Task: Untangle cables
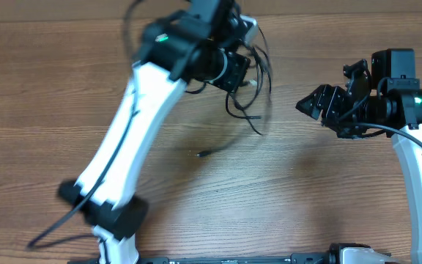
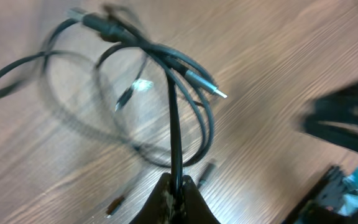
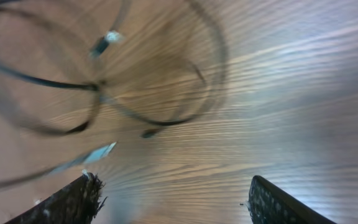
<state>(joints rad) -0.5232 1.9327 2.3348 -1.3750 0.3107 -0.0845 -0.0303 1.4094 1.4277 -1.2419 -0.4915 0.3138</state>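
The cables (image 1: 258, 81) are a tangle of thin black cords hanging in loops from my left gripper (image 1: 242, 73) at the far centre of the table. In the left wrist view my left gripper (image 2: 178, 186) is shut on one black strand, with the bundle (image 2: 166, 62) and a silver plug (image 2: 205, 84) dangling past it. A loose plug end (image 1: 204, 153) lies on the table nearer the front. My right gripper (image 1: 310, 103) is open and empty to the right of the bundle; its view shows blurred cable loops (image 3: 166, 118) ahead of its fingers (image 3: 173, 199).
The wooden table (image 1: 284, 191) spans all views. The white left arm (image 1: 130, 125) crosses diagonally from the front left. The right arm (image 1: 416, 147) stands at the right edge. Small dark plug ends (image 2: 207, 171) rest on the wood below the bundle.
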